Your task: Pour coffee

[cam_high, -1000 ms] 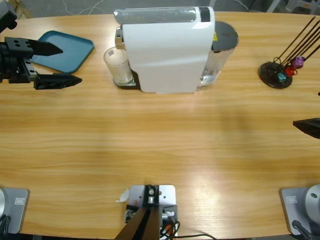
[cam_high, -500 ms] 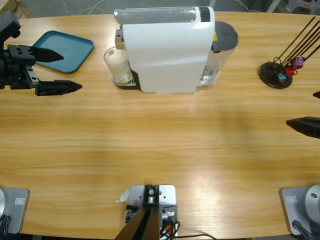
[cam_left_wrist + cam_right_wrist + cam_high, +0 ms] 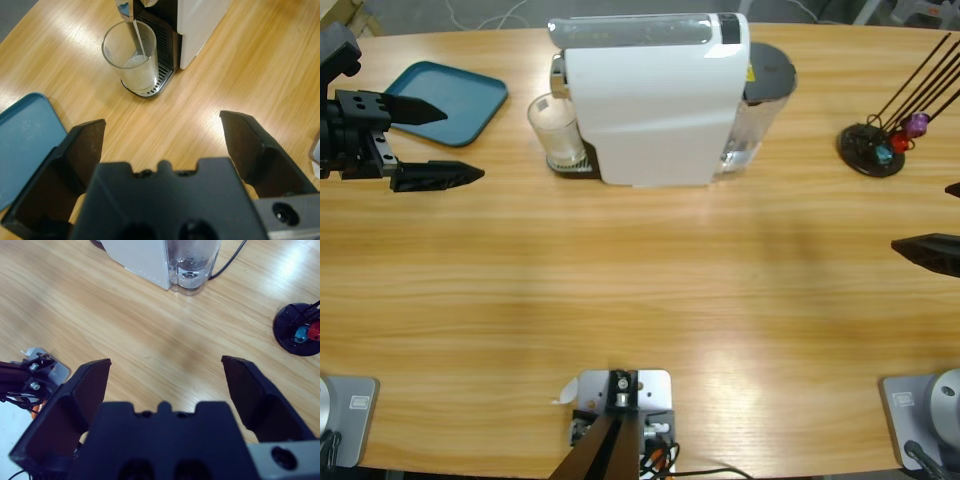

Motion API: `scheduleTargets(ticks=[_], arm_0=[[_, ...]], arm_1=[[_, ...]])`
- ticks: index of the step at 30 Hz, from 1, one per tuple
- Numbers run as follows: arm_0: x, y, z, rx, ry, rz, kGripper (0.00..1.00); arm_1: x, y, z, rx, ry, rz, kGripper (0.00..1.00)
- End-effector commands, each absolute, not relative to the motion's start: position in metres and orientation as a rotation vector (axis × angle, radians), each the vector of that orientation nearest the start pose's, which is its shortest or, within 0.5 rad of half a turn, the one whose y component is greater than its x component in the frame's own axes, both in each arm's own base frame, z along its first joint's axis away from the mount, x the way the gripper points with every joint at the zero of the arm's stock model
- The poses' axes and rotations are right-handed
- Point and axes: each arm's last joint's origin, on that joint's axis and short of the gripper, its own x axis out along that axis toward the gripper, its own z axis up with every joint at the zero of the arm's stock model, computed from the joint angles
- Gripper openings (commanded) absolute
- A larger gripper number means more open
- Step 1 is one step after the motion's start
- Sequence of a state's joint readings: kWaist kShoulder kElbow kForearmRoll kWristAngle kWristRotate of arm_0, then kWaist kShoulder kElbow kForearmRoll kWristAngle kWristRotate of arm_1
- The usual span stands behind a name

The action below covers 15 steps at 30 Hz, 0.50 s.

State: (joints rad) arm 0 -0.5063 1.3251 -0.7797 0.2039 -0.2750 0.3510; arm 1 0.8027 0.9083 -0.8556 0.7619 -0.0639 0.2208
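— Two claws, both spread wide and empty; why is the left claw (image 3: 445, 142) waiting off to the side?
— Its glass (image 3: 131, 56) sits under the coffee machine (image 3: 655, 100) spout, filling on the tabletop (image 3: 620, 280); the right claw (image 3: 942, 228) idles well apart.

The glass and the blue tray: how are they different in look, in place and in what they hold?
The glass is clear and stands upright under the coffee machine spout; the blue tray is opaque, flat and lies on the table toward its left end. The glass holds some pale liquid, with a thin stream running into it; the tray holds nothing visible. Neither is touched by the left tool, whose jaws are open.
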Motion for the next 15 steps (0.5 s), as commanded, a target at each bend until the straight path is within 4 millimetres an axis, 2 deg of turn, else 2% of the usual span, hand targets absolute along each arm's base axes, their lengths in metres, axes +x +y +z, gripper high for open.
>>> scheduleTargets(ticks=[1, 15], arm_0=[[0.1787, -0.1145, 0.2878, 0.411, 0.651, -0.878, 1.000], [0.1768, -0.1133, 0.2876, 0.412, 0.650, -0.875, 1.000]], arm_1=[[0.0646, 0.0617, 0.3300, -0.168, 0.864, 0.577, 1.000], [0.0645, 0.0615, 0.3301, -0.166, 0.863, 0.574, 1.000]])
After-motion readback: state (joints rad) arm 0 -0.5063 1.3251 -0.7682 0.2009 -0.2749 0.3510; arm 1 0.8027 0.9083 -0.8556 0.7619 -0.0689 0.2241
